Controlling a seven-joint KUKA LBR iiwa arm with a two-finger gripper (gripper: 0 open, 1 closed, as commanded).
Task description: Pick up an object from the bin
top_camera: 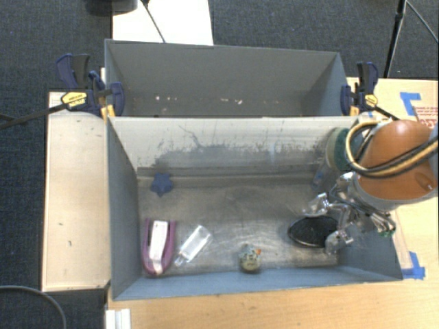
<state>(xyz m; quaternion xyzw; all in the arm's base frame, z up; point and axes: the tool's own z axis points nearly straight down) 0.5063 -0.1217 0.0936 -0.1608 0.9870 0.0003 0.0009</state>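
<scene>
1. Nearest, close to the front wall of the grey bin (206,146), a small round mottled lump (250,258) sits alone on the floor, somewhat right of the middle.
2. In the front left corner lies a purple and white packet (158,246), set lengthwise from near to far and just beside the left wall.
3. Just right of that packet is a clear plastic piece (193,244), lying at a slant. It is near the packet, but I cannot tell whether the two touch.
4. Further right, and slightly further back, a flat black oval disc (308,233) lies on the bin floor in the front right part, well apart from the round lump.
5. The pincer (329,223) is low over the right end of this black disc. Its metal tips stand apart, one at the far side of the disc's end and one at the near side. Whether they touch the disc cannot be told.
6. Above the pincer, the arm's orange cover (398,160) and looped cables (363,139) hang over the bin's right side.
7. Farthest back, a small blue scrap (162,184) lies at the foot of the rear wall, on the left.
</scene>
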